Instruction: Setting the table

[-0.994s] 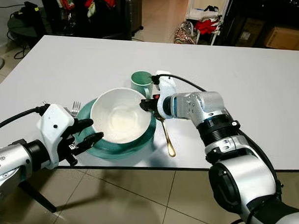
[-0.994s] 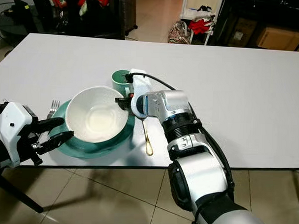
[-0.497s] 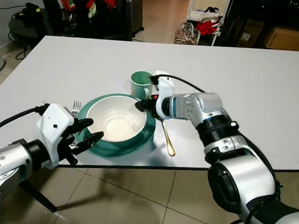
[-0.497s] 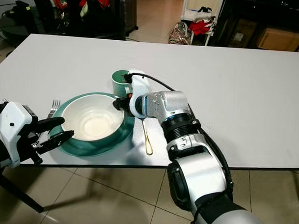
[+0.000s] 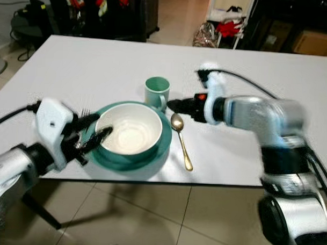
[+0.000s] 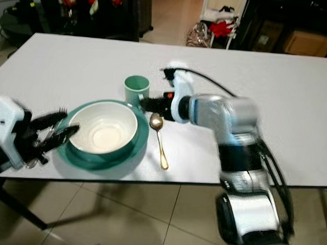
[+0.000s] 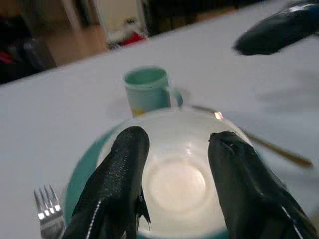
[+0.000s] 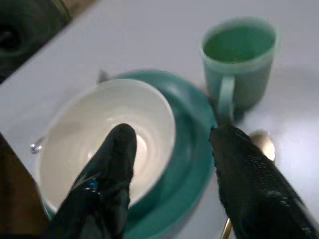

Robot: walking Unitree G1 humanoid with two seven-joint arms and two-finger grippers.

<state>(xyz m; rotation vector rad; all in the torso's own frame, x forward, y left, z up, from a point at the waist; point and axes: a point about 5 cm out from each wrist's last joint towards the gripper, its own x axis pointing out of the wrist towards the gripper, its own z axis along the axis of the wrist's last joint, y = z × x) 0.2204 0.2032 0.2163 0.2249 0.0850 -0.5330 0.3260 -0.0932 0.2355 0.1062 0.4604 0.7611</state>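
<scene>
nearby, at the table's (image 5: pixel 74 65) front edge, the white bowl (image 5: pixel 129 128) sits in the teal plate (image 5: pixel 161 147), with the left gripper (image 5: pixel 93 132) spread at its rim, hiding most of the fork (image 7: pixel 49 215). beside the plate lies a gold spoon (image 5: pixel 181 145); farther back stands the green mug (image 5: pixel 156 91), with the right gripper (image 8: pixel 172 174) parted, empty and blurred just beside it.

Five pieces of tableware are counted on one counter (image 5: pixel 90 66): one white bowl (image 5: pixel 129 130), one green plate (image 5: pixel 164 138) beneath it, one green mug (image 5: pixel 156 91) at 12 o'clock, one gold spoon (image 5: pixel 181 144) at 3 o'clock, and one fork (image 5: pixel 84 115) at 9 o'clock.
</scene>
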